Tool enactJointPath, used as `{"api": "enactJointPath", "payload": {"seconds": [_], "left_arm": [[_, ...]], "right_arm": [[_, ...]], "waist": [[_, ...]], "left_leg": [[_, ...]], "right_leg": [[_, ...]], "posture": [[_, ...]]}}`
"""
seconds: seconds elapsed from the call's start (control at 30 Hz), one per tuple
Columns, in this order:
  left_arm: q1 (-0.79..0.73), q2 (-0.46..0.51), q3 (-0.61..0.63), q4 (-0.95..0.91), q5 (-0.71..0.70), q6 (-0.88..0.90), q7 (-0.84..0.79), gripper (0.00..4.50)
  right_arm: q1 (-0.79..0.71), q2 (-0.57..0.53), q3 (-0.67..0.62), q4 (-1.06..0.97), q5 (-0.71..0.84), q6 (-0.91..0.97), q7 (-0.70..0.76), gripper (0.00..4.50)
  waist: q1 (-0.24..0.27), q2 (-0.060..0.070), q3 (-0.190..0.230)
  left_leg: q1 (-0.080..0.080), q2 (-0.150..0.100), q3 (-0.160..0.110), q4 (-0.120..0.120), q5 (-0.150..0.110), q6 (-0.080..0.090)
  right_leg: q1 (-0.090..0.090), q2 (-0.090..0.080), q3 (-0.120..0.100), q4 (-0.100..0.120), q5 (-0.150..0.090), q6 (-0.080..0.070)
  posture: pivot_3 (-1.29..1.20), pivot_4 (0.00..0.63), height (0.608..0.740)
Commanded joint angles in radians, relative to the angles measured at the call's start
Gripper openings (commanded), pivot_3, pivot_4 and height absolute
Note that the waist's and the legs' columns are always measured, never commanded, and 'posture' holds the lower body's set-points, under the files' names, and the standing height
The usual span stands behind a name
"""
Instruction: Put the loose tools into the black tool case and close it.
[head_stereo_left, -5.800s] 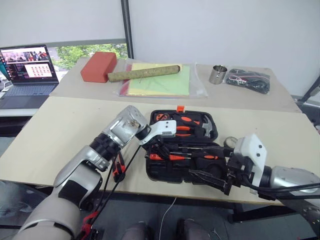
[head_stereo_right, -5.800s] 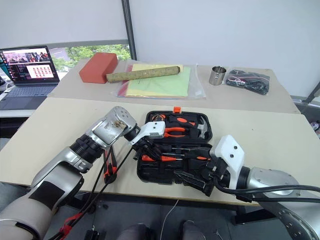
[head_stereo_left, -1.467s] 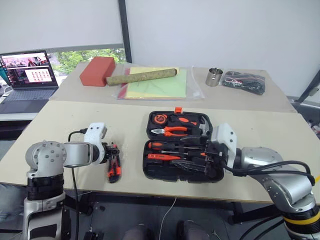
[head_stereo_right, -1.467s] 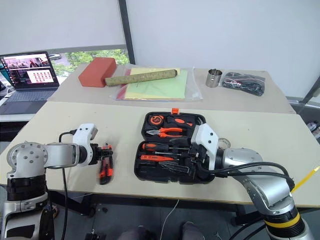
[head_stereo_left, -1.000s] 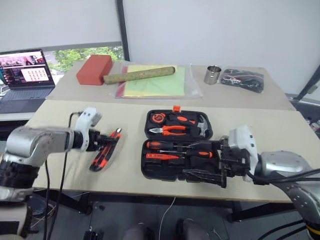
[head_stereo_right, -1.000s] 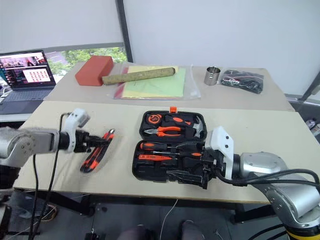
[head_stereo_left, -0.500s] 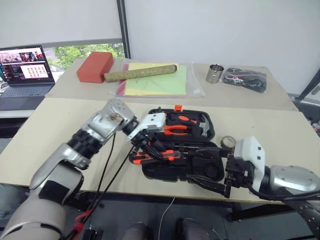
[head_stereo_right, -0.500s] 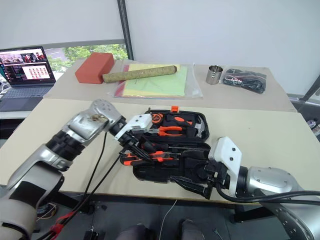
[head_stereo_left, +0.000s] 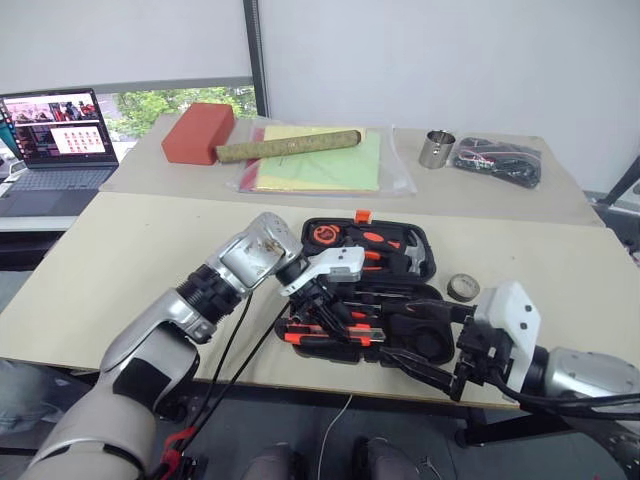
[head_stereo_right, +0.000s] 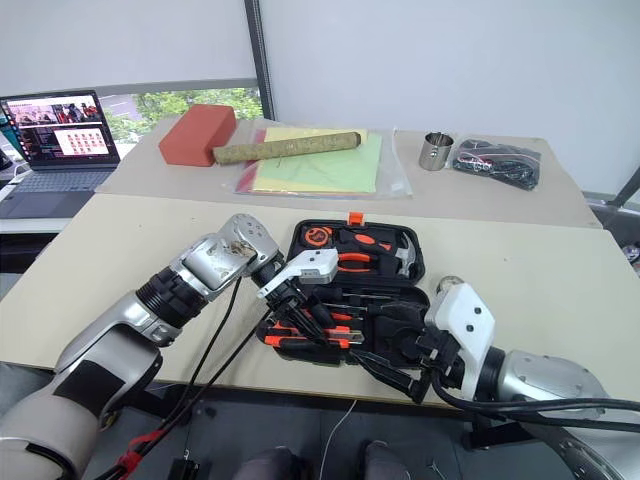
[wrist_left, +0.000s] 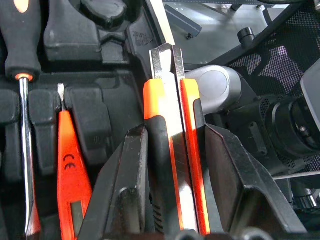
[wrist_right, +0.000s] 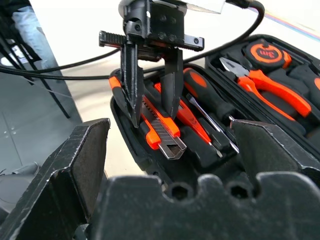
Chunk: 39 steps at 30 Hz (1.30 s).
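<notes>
1. Nearest the camera, the right gripper (head_stereo_left: 440, 372) waits at the right end of the black tool case (head_stereo_left: 425, 240), jaws spread wide and empty, apparently clear of the work.
2. Over the case's near half, the left gripper (wrist_right: 150, 107) has its jaws clamped on the snap-off utility knife (wrist_right: 161, 131), holding it lengthwise above the moulded slots for seating.
3. Beside it, a screwdriver (wrist_left: 22, 125) and orange tester (wrist_left: 70, 175) already lie slotted.
4. The case lies open on the bench (head_stereo_left: 130, 250), lid half farthest.

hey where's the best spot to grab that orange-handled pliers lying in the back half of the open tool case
Probably across the two orange handles of the pliers, coming from above: they lie flat in the black tool case, handles side by side, and the steel jaws look too thin to grip.
</notes>
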Motion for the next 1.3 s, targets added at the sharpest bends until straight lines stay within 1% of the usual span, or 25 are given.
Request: {"api": "enactJointPath", "payload": {"seconds": [0.03, 0.2, 0.3, 0.37, 0.43, 0.53, 0.67, 0.73, 1.03, 1.23, 1.3], "left_arm": [[-0.026, -0.042, -0.013, 0.012, 0.042, -0.022, 0.011, 1.27], [-0.007, -0.093, -0.028, 0.067, 0.092, -0.030, 0.040, 1.27], [-0.002, -0.100, -0.024, 0.066, 0.098, -0.026, 0.028, 1.27], [-0.015, -0.122, -0.005, 0.061, 0.069, 0.047, 0.025, 1.27], [-0.029, -0.138, 0.006, 0.062, 0.071, 0.060, 0.039, 1.27], [-0.044, -0.132, 0.019, 0.072, 0.101, 0.024, 0.066, 1.27], [-0.072, -0.080, 0.060, 0.042, 0.054, 0.055, 0.004, 1.27], [-0.082, -0.075, 0.069, 0.037, 0.050, 0.056, -0.001, 1.27], [-0.053, -0.137, 0.046, 0.036, 0.056, 0.112, 0.037, 1.27], [-0.032, -0.157, 0.019, 0.072, 0.080, 0.082, 0.056, 1.27], [-0.027, -0.159, 0.014, 0.079, 0.083, 0.078, 0.051, 2.26]], "right_arm": [[0.007, 0.009, -0.030, -0.040, 0.017, -0.019, -0.020, 4.50], [0.003, 0.016, -0.023, -0.042, 0.013, -0.019, -0.041, 4.50], [0.009, 0.017, -0.022, -0.045, 0.011, -0.020, -0.048, 4.50], [0.013, 0.020, -0.018, -0.045, 0.009, -0.021, -0.051, 4.50], [0.013, 0.023, -0.012, -0.044, 0.005, -0.023, -0.053, 4.50], [0.011, 0.022, -0.007, -0.041, 0.003, -0.024, -0.051, 4.50], [0.030, 0.006, -0.019, -0.037, -0.001, -0.027, -0.018, 4.50], [0.042, 0.002, -0.028, -0.035, -0.003, -0.031, -0.003, 4.50], [0.030, 0.005, -0.020, -0.027, -0.011, -0.028, 0.004, 4.50], [0.042, 0.006, -0.034, -0.029, -0.008, -0.023, -0.002, 4.50], [0.046, 0.007, -0.034, -0.030, -0.011, -0.023, -0.003, 4.50]], "waist": [[0.007, 0.000, 0.000], [0.009, 0.000, 0.000], [0.010, 0.000, 0.000], [0.010, 0.000, 0.000], [0.010, 0.000, 0.000], [0.010, 0.000, 0.000], [0.007, 0.000, 0.000], [0.007, 0.000, 0.000], [0.009, 0.000, 0.000], [0.007, 0.000, 0.000], [0.008, 0.000, 0.000]], "left_leg": [[-0.001, 0.000, 0.000, 0.001, -0.001, 0.001], [-0.004, 0.000, 0.000, 0.007, -0.003, 0.005], [-0.006, -0.001, 0.000, 0.008, -0.004, 0.006], [-0.006, -0.001, 0.000, 0.008, -0.004, 0.007], [-0.006, -0.001, -0.001, 0.008, -0.004, 0.007], [-0.007, -0.002, -0.001, 0.009, -0.004, 0.007], [-0.007, -0.001, -0.001, 0.009, -0.004, 0.007], [-0.007, -0.001, -0.001, 0.009, -0.004, 0.007], [-0.008, -0.004, -0.002, 0.010, -0.004, 0.007], [-0.007, -0.003, -0.001, 0.010, -0.004, 0.007], [-0.007, -0.003, -0.001, 0.010, -0.004, 0.007]], "right_leg": [[0.000, 0.001, 0.000, 0.000, 0.000, 0.001], [0.000, 0.001, 0.000, 0.000, 0.002, 0.003], [-0.001, 0.000, 0.000, -0.001, 0.002, 0.004], [-0.001, 0.000, 0.000, -0.001, 0.003, 0.004], [-0.001, 0.000, 0.000, -0.001, 0.003, 0.003], [-0.001, 0.000, 0.000, -0.001, 0.003, 0.003], [-0.002, 0.001, 0.000, -0.001, 0.005, 0.000], [-0.002, 0.001, 0.000, 0.000, 0.005, 0.000], [-0.001, 0.000, 0.000, -0.001, 0.005, 0.003], [-0.001, 0.001, 0.001, 0.000, 0.005, 0.002], [-0.001, 0.001, 0.001, 0.000, 0.005, 0.003]], "posture": [[0.00, 0.150, 0.740], [0.00, 0.150, 0.740], [0.00, 0.150, 0.740], [0.00, 0.150, 0.740], [0.00, 0.150, 0.740], [0.00, 0.150, 0.740], [0.00, 0.150, 0.740], [0.00, 0.150, 0.740], [0.00, 0.150, 0.740], [0.00, 0.150, 0.740], [0.00, 0.150, 0.740]]}}
